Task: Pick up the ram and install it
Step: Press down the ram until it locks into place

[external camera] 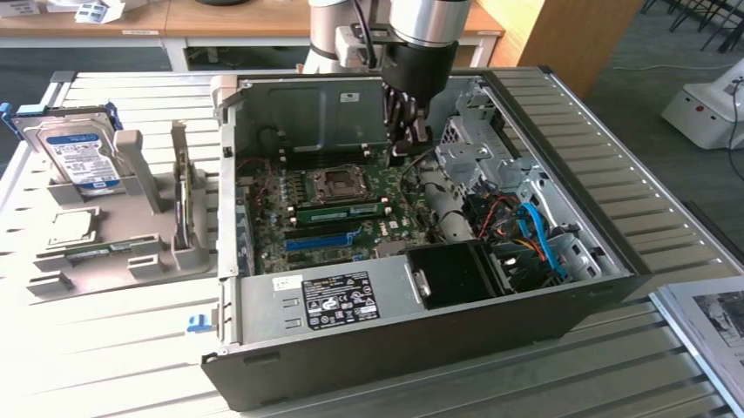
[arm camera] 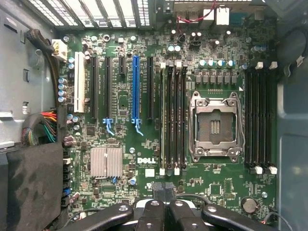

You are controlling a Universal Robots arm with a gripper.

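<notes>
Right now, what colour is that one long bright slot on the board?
Blue: the long slot stands out best in the wrist view.

Motherboard (arm camera: 144, 144) seen from directly above, inside the computer case. Closed claw (arm camera: 163, 192) at the board's edge. Empty CPU socket (arm camera: 214, 126) lies between two banks of memory slots; a ram (arm camera: 163, 120) stands in the bank beside the blue expansion slot (arm camera: 135, 89). Silver heatsink (arm camera: 107, 162) near the DELL marking (arm camera: 146, 160).

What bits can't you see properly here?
- The ram: in the exterior view it is too small to tell whether it is clicked fully in.
- The hard drive label: in the exterior view the writing is too small to read.
- The motherboard edge: in the wrist view it is hidden behind the gripper.
</notes>
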